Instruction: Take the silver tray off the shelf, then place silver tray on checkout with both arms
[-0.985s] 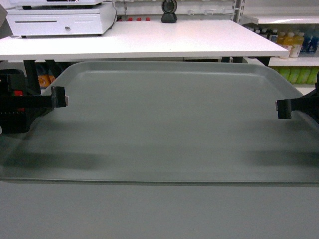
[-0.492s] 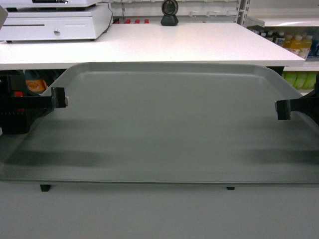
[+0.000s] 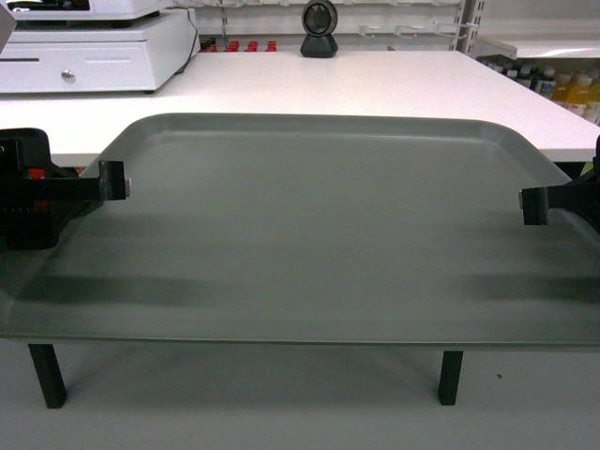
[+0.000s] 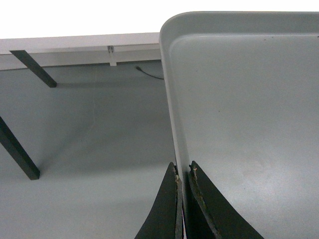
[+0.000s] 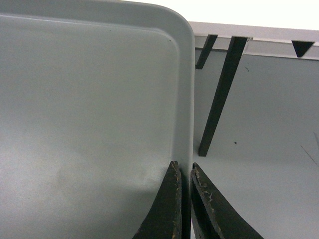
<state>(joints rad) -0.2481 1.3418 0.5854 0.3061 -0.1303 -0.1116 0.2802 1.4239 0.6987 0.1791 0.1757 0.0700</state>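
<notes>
Head view: left pincer (image 3: 120, 180) and right pincer (image 3: 527, 205) each clamp silver tray (image 3: 309, 225) rims; checkout (image 3: 375, 84) beyond.

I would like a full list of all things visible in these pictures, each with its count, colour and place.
silver tray: one, dull grey, held above the floor in front of the checkout
checkout: one, white top on dark legs, behind the tray
dome device: one, black, far edge of checkout
cash drawer: one, white, checkout's left end
bottles: several, yellow, shelves at right
left end effector: one, black, clamped on tray's left rim
right end effector: one, black, clamped on tray's right rim
</notes>
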